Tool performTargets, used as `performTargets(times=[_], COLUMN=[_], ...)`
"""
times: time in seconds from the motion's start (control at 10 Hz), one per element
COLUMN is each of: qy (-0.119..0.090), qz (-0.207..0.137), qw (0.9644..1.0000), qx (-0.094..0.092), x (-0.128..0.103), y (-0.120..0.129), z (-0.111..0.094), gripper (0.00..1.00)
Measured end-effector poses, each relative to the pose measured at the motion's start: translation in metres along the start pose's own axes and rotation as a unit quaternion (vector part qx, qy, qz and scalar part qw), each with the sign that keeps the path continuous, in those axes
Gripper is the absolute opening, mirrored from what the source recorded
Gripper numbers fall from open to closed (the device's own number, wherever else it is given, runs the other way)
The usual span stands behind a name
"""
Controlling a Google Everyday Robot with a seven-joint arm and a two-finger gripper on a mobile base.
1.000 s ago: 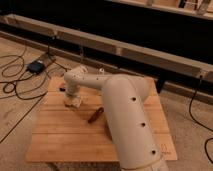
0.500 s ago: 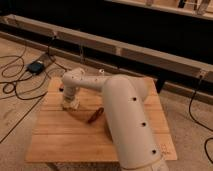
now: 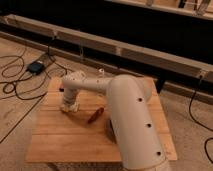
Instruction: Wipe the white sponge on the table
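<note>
Pinching the white sponge [image 3: 69, 107], the jaws are pressed together on it, and it lies directly under them on the counter [image 3: 65, 142]. Wiping seems underway; the planks beside the jaws, toward the red-brown stick [image 3: 96, 115], probably remain.

- Warm, even light from above falls on the surface [image 3: 60, 140]; the end effector [image 3: 70, 104], down at the surface, casts only a faint shadow.
- Beside the end effector, the arm [image 3: 132, 115] shows a soft sheen, with a dark shadow beneath.
- Beyond the end effector, the background is dim.
</note>
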Motion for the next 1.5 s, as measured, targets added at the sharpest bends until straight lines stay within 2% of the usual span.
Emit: performTargets(times=[0.3, 0.7, 1.3, 1.5], qy=[-0.003, -0.002, 0.016, 0.028], qz=[0.000, 0.023, 0.067, 0.083], qw=[0.9999, 0.9996, 0.9976, 0.9960], qx=[-0.012, -0.018, 0.000, 0.016], x=[0.010, 0.041, 0.087, 0.105], y=[0.014, 0.028, 0.026, 0.014], z=[-0.003, -0.014, -0.029, -0.036], gripper=[0.00, 0.00, 0.00, 0.00])
